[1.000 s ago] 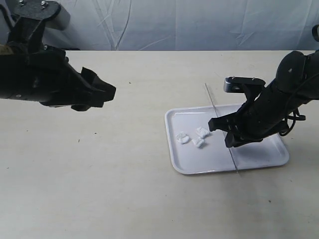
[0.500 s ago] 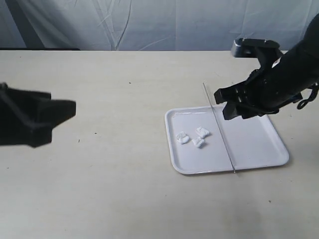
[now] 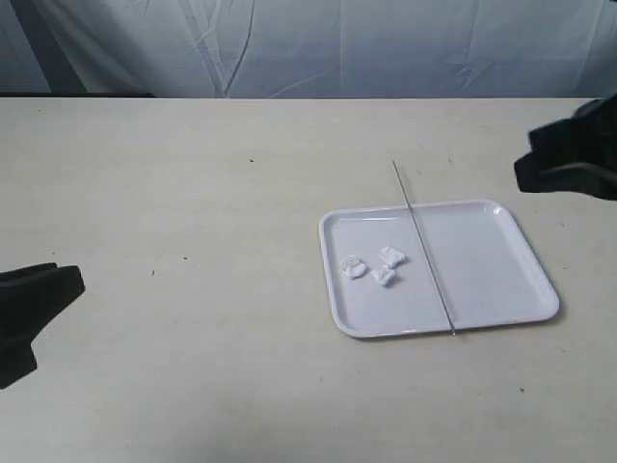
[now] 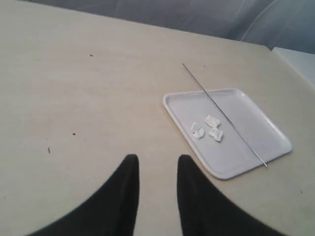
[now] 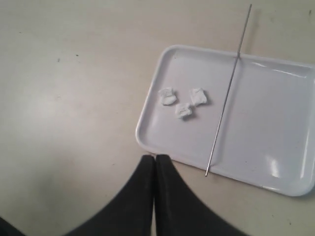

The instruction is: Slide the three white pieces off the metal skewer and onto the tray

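Note:
The white tray (image 3: 492, 260) lies right of the table's centre. Three white pieces (image 3: 354, 265) (image 3: 390, 256) (image 3: 384, 277) lie loose on its left half. The metal skewer (image 3: 424, 249) lies bare across the tray, with both ends sticking out past the rim. My left gripper (image 3: 75, 283) is at the far left edge, well away from the tray. In the left wrist view it (image 4: 157, 160) is open and empty. At the right edge, beyond the tray, is my right gripper (image 3: 525, 166). The right wrist view shows it (image 5: 155, 158) shut on nothing, high above the table.
The beige tabletop (image 3: 212, 193) spreads wide around the tray. A wrinkled pale blue backdrop (image 3: 308, 48) runs behind the far table edge.
Both arms have drawn back toward the edges of the view. The right gripper rose from the skewer, which stays lying across the tray. The left jaws narrowed.

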Available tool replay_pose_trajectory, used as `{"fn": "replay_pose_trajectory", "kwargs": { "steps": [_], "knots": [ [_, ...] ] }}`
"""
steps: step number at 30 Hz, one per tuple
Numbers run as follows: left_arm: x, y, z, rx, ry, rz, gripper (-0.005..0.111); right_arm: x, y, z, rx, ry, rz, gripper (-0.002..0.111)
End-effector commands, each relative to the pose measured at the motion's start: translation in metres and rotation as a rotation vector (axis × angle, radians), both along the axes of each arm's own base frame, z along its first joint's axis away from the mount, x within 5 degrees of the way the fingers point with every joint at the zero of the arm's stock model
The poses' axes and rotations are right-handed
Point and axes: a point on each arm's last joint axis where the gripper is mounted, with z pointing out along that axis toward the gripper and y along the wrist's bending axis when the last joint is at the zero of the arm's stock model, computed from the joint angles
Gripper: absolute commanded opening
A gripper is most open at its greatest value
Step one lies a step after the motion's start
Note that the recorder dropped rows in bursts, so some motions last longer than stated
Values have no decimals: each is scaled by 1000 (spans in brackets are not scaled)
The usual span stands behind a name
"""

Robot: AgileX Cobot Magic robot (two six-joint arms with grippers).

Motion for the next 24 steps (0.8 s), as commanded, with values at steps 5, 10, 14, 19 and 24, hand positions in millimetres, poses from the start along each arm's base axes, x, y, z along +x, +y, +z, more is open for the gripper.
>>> {"fn": "replay_pose_trajectory", "kwargs": {
  "steps": [5,10,14,19,24],
  "knots": [
    [-13,8,-9,-54,-50,16,5,-76,-20,-13,52,-102,17,-1],
    [-17,13,-22,0,-113,20,0,-110,-30,-29,45,-136,31,-1],
    [-15,21,-27,19,-248,90,0,-123,-36,-28,11,-188,33,-1],
    [-15,25,-18,59,-386,109,0,-132,-51,-33,-118,-285,-10,-1],
    [-16,24,-19,93,-395,89,0,-132,-69,-48,-80,-525,-271,-1]
  ]
}}
